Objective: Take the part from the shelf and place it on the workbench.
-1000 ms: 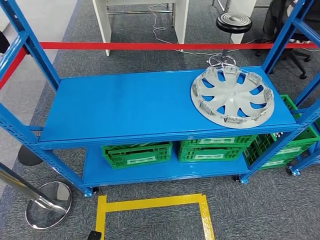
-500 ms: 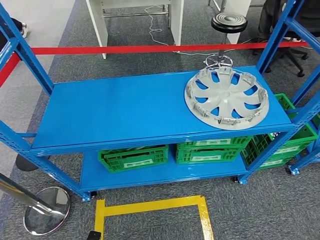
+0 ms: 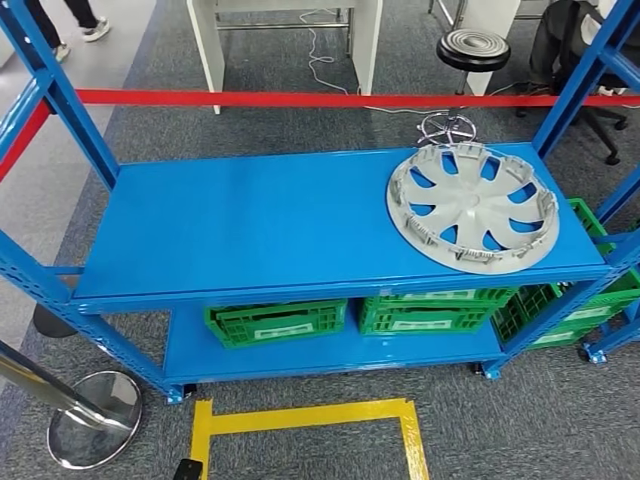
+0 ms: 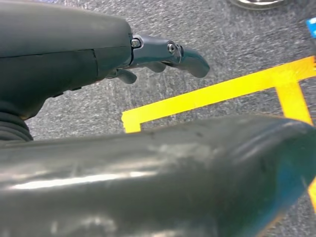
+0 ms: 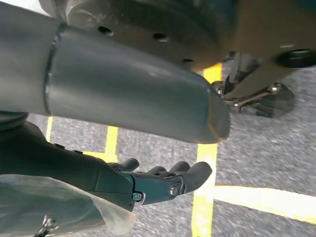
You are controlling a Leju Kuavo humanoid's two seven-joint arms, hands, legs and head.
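One round, spoked grey part [image 3: 473, 205] lies on smooth blue shelf [image 3: 249, 220].

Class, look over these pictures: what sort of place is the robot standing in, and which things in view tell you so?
Probably a workshop or factory test area. A blue steel shelf holds a grey hubcap, green crates sit on its lower level, and yellow floor tape marks a standing spot, with a red barrier belt behind.

Green crates [image 3: 275, 322] sit in a row on the lower level of the rack, with another crate [image 3: 596, 290] just past its right end. Yellow tape [image 3: 302, 412] marks a box on the grey carpet [image 3: 528, 420] in front, and a chrome post base [image 3: 94, 418] stands at the left. Behind, a red barrier tape [image 3: 302, 99] stretches across, with a black stool [image 3: 474, 47] and white bench legs [image 3: 207, 50] beyond it.
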